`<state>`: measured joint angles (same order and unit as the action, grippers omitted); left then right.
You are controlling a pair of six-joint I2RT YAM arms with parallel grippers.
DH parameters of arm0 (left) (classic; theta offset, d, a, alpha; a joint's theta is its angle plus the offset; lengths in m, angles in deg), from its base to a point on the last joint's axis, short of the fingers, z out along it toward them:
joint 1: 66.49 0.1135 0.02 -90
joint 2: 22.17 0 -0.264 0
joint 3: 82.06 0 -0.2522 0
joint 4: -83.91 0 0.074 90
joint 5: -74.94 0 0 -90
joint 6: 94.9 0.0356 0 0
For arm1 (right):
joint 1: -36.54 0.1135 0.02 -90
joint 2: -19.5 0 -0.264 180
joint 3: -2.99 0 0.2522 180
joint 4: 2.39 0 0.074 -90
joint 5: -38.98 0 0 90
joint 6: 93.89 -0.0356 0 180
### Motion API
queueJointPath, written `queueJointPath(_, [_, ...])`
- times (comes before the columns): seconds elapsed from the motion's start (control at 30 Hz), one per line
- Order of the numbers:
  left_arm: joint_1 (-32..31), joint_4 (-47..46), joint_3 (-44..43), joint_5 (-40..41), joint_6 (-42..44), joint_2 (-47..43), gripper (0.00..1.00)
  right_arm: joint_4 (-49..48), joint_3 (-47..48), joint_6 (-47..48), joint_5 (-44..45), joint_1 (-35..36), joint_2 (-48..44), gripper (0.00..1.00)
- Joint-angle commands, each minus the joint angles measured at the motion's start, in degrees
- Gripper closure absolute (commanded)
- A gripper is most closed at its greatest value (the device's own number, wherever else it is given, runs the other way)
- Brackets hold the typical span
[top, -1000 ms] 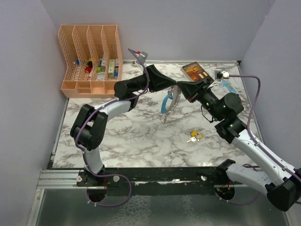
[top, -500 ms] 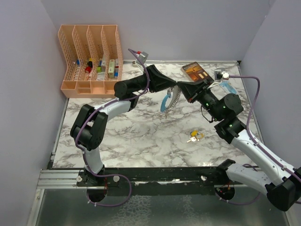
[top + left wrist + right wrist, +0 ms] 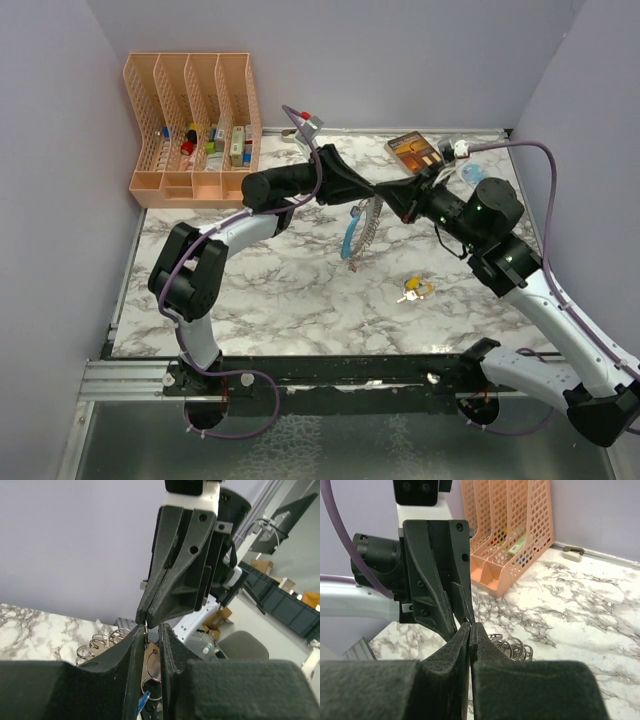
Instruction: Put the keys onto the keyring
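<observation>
Right pincer (image 3: 469,626) was pinched shut on the thin wire of the keyring (image 3: 360,222), holding it up in the air over the far middle of the table (image 3: 290,300). It met the left pincer (image 3: 151,628) tip to tip there. The left one stood only narrowly parted, its two fingers either side of the same wire. From its own camera I could not tell whether its pads actually touched the metal.

The bunch hung straight down beneath the meeting point, with the blue piece (image 3: 348,236) on the left and the grey pieces fanned beside it. All of it hung clear of the marble. Holding it high looked deliberate to me, since the weight dangled free and left the top of the ring bare for both sets of fingers.

With one arm clamped and the other slack, I took this for a change of grip on the ring. The right was probably steadying it while the left sought a better hold, perhaps to open the coil.

The loose keys (image 3: 413,291) lay on the table, nearer and to the right, well apart from the ring, so none had been threaded. The orange rack (image 3: 195,120) stood at the far left, out of the way.
</observation>
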<state>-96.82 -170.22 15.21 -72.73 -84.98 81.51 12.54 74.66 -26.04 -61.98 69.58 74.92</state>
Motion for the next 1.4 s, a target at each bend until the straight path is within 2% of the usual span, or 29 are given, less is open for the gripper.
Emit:
queueJointPath(0.0, [-0.8,-14.7,-1.8,-10.0,-0.1,-2.4,0.79,7.2,7.6,6.3,-3.8,-0.2,0.2,0.99])
queueJointPath(0.23, [-0.8,-14.8,-5.9,-18.3,-2.9,-1.3,0.79,18.7,13.8,10.9,-9.4,-0.2,1.8,0.99])
queueJointPath(0.43, [-0.8,-14.8,-9.6,-23.9,-4.9,-0.4,0.83,21.5,14.1,11.6,-13.1,-0.2,2.0,0.99])
queueJointPath(0.5, [-0.9,-14.8,-10.5,-24.9,-5.4,-0.1,0.84,21.8,14.1,11.8,-13.8,-0.2,2.1,0.99])
queueJointPath(0.73, [-1.0,-14.8,-10.8,-26.7,-6.7,0.5,1.00,23.7,15.4,13.0,-14.8,-0.2,2.4,0.99])
queueJointPath(0.97, [-1.1,-14.8,-11.7,-27.6,-7.7,1.3,1.00,25.8,17.0,14.2,-17.2,-0.2,3.7,0.99])
queueJointPath(1.1, [-1.1,-14.8,-11.0,-27.4,-7.9,1.0,1.00,26.0,17.5,14.1,-13.8,-0.2,3.2,0.99])
queueJointPath(1.17, [-1.0,-14.7,-9.5,-25.9,-7.1,0.3,1.00,25.8,17.8,13.5,-11.3,-0.2,2.6,0.94])
queueJointPath(1.23, [-0.9,-14.7,-7.2,-23.7,-5.7,-0.2,1.00,25.0,17.7,13.3,-8.2,-0.2,1.6,0.83])
queueJointPath(1.33, [-0.1,-14.8,-4.7,-20.0,-3.6,-1.0,1.00,24.9,18.0,12.9,-2.9,-0.2,0.6,0.74])
queueJointPath(1.37, [0.3,-14.7,-3.6,-18.4,-2.8,-1.4,1.00,25.2,18.2,12.7,-1.2,-0.2,0.6,0.68])
